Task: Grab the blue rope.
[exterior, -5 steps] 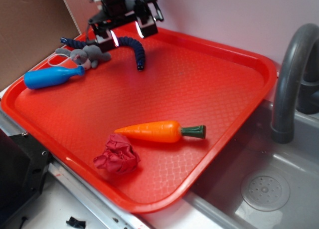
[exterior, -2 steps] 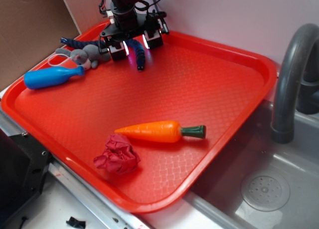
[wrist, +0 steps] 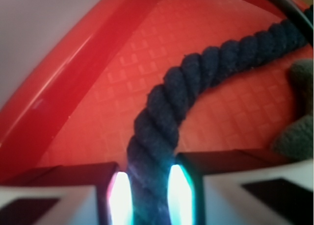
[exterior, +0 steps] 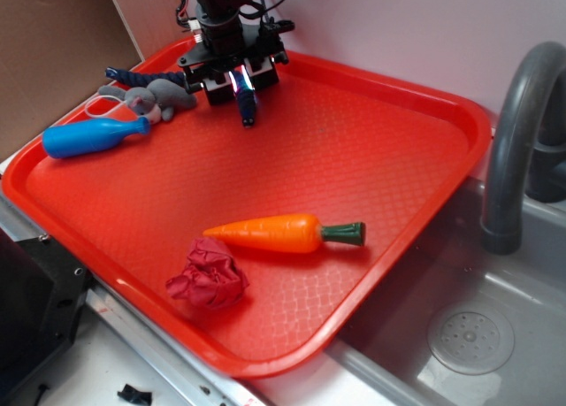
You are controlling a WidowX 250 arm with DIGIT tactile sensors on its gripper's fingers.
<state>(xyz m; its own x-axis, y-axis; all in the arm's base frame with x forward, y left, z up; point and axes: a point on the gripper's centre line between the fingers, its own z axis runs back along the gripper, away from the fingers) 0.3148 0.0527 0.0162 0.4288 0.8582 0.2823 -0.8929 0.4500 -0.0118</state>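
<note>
1. Red tray [exterior: 380,158] beside a grey sink [exterior: 460,335] spreads out in front of the gripper [exterior: 235,80], which is working at its far corner.
2. Directly between the pads lies the blue rope [wrist: 171,102]; they are pinching it on both sides, on the tray floor.
3. Just beside the gripper sits a grey plush mouse [exterior: 152,97], touching the rope's far end.
4. My guess: lifting could drag the mouse, or the bumpy braid could slip from a shallow pinch.
</note>
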